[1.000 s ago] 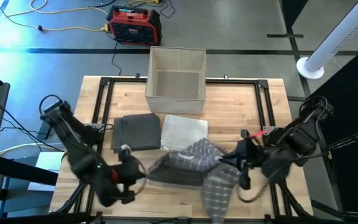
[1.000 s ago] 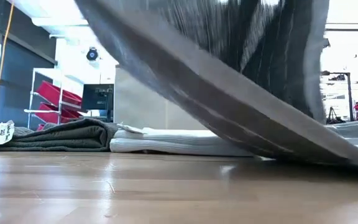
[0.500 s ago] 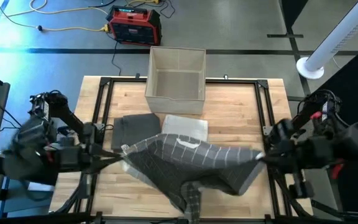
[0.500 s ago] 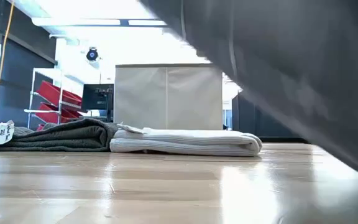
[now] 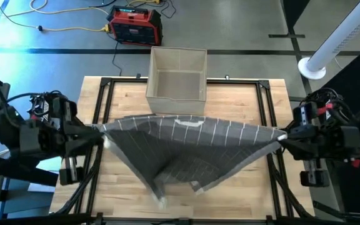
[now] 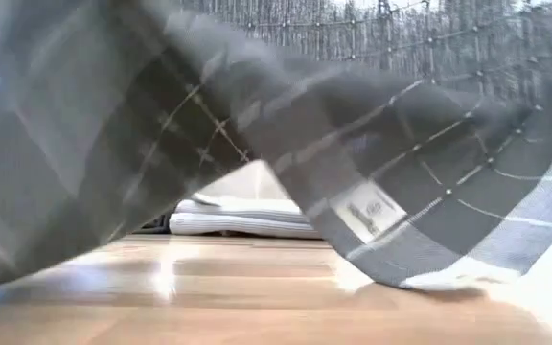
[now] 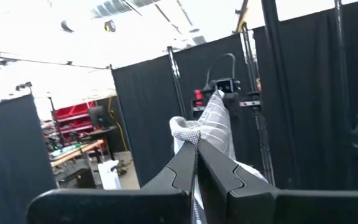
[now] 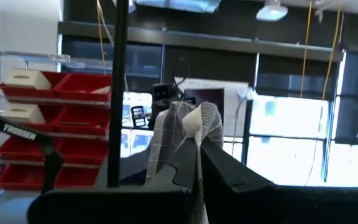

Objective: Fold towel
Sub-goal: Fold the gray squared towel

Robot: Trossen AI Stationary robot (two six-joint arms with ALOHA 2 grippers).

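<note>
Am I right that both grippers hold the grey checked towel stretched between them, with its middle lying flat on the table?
Not quite: the high view shows the grey checked towel held by the left gripper and right gripper, but its middle hangs, sagging.

The towel (image 5: 186,147) is showing dark grey with thin white grid lines — the surface (image 5: 124,94) pale wood, the box (image 5: 177,74) beige, a folded towel (image 6: 238,222) white.

A robotics lab or workshop. A butcher-block worktop (image 5: 127,194) in a black metal frame stands on a grey concrete floor (image 5: 55,25), where a red portable power unit (image 5: 135,24) and yellow extension cords (image 5: 61,28) lie. Black curtain partitions (image 7: 148,118), wire shelving with red storage bins (image 8: 48,118) and ceiling lights (image 8: 272,9) surround it.
</note>
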